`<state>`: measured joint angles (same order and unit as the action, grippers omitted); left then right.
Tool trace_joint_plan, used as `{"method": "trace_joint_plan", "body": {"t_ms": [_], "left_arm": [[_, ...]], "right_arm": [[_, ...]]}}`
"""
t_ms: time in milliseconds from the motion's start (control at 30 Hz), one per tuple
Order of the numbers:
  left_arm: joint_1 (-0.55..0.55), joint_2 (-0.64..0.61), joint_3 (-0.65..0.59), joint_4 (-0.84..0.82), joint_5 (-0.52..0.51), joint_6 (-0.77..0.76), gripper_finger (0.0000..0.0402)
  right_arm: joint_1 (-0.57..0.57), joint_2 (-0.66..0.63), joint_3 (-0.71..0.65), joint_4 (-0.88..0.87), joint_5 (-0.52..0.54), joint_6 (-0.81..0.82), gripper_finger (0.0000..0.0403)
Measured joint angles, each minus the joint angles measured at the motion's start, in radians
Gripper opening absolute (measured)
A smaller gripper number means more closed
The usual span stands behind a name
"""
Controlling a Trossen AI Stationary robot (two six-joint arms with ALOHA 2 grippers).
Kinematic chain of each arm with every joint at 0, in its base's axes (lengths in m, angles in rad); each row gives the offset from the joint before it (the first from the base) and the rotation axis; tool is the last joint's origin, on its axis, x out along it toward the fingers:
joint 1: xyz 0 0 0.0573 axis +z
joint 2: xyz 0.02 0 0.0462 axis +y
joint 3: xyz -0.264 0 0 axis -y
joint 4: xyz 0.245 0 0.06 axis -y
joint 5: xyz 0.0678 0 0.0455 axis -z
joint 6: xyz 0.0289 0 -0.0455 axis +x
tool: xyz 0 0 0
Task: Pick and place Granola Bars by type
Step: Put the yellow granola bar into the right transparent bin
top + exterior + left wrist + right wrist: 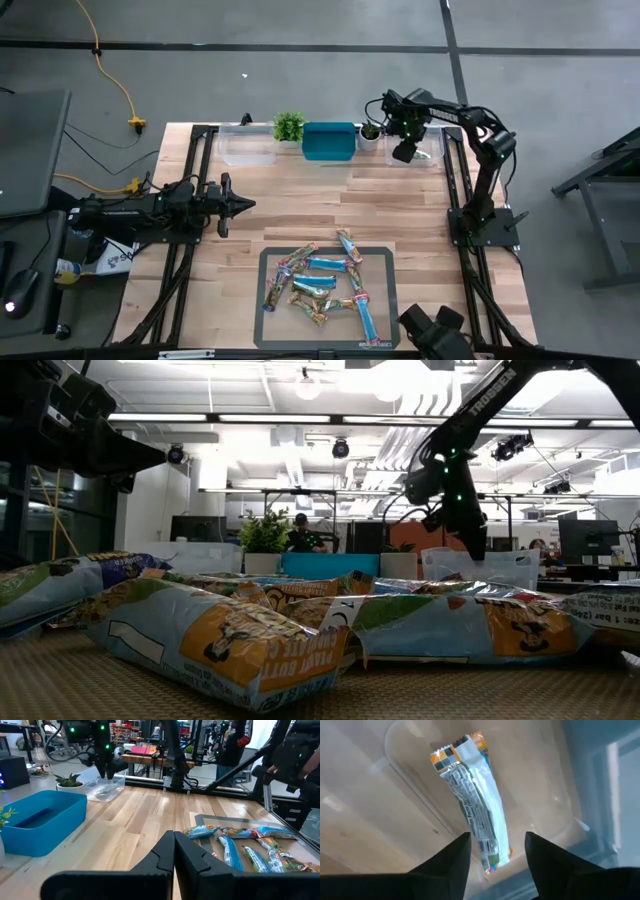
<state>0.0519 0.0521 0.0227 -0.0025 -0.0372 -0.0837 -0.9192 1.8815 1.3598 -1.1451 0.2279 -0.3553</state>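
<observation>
Granola Bars (325,284): one more dropped in the clear bin (428,150), the rest piled on the mat (268,262).
My right gripper (494,851) hangs over that bin, fingers apart, bar (472,800) lying loose below; I'd lift straight up, clear of the bin wall. My left gripper (173,851), pinched together, waits beside the mat.

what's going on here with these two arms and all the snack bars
The right gripper hangs open over the clear bin at the table's far right corner, with one granola bar lying in the bin below its fingers. The left gripper waits, shut, over the table's left side. The other granola bars are still heaped on the grey mat at the near edge.
</observation>
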Motion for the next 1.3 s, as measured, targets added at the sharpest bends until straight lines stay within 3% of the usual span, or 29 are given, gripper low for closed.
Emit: {"method": "trace_joint_plan", "body": {"t_ms": [233, 467, 600, 833, 933, 1300], "left_arm": [[0.000, 0.000, 0.000, 0.000, 0.000, 0.000, 0.0001], [0.000, 0.000, 0.000, 0.000, 0.000, 0.000, 0.0001], [0.000, 0.000, 0.000, 0.000, 0.000, 0.000, 0.0001], [0.000, 0.000, 0.000, 0.000, 0.000, 0.000, 0.0001], [0.000, 0.000, 0.000, 0.000, 0.000, 0.000, 0.0001], [0.000, 0.000, 0.000, 0.000, 0.000, 0.000, 0.0001]], "right_arm": [[0.003, -0.114, 0.000, 0.001, -0.014, 0.006, 0.0185], [0.004, -0.282, 0.000, 0.035, -0.171, 0.073, 0.0186], [0.004, -0.386, 0.000, 0.077, -0.332, 0.138, 0.0186], [0.009, -0.538, 0.000, 0.189, -0.803, 0.267, 0.0186], [0.035, -0.581, 0.000, 0.236, -0.915, 0.327, 0.0186], [0.335, -0.623, 0.001, 0.253, -0.933, 0.414, 0.0185]]}}
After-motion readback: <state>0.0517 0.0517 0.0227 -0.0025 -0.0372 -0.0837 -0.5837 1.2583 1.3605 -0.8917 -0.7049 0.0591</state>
